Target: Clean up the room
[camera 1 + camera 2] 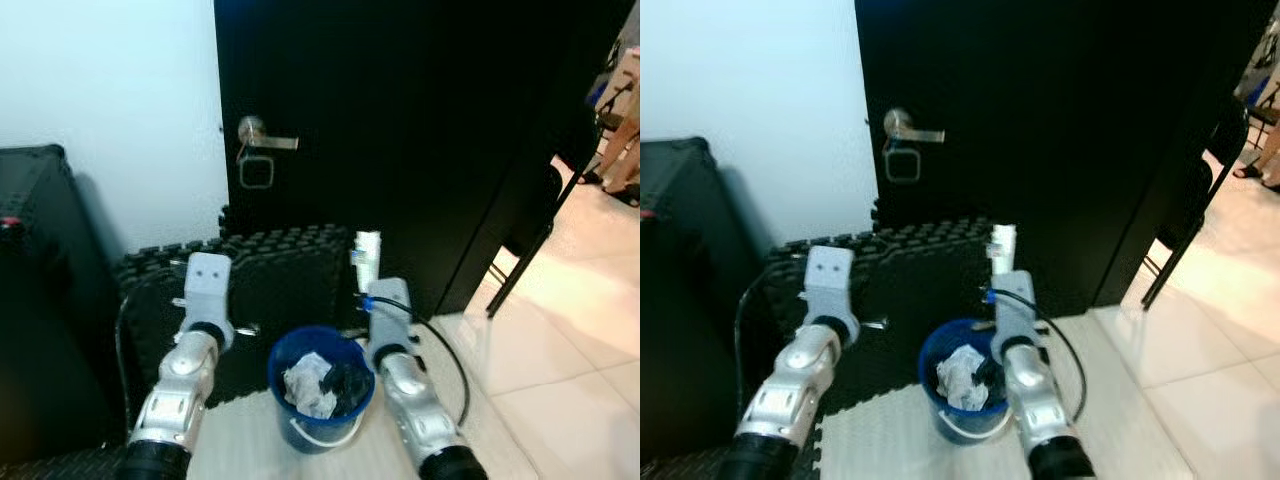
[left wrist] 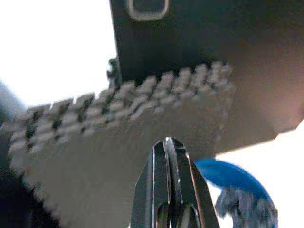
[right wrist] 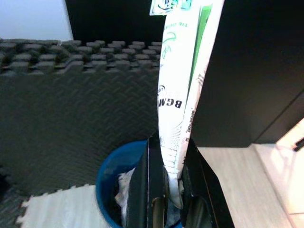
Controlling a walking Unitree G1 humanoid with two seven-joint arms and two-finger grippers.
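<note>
We see a blue bucket point(image 1: 320, 395) standing on the floor point(image 1: 560, 370), on a light foam mat point(image 1: 880, 435), between our two arms. The bucket holds crumpled white paper point(image 1: 308, 385) toward its left side and a dark, crumpled item point(image 1: 348, 382) toward its right side; what the dark item is we cannot tell. A white handle point(image 1: 325, 435) hangs down across the near wall of the bucket.

Our right hand point(image 3: 172, 190) is raised above the far right rim of the bucket. Its two black fingers pinch the lower end of a white wrapper point(image 3: 183, 90) with green and black print, which stands upright out of the grip.

Our left hand point(image 2: 169, 152) is held up to the left of the bucket, in front of the black foam mats point(image 1: 270, 275). Its fingers are pressed together with nothing between them.

The black foam mats, with interlocking toothed edges, lean upright behind the bucket against a black door point(image 1: 400, 120) with a silver lever handle point(image 1: 265, 138). A black case point(image 1: 40, 290) stands at the far left, against the white wall point(image 1: 110, 90).
</note>
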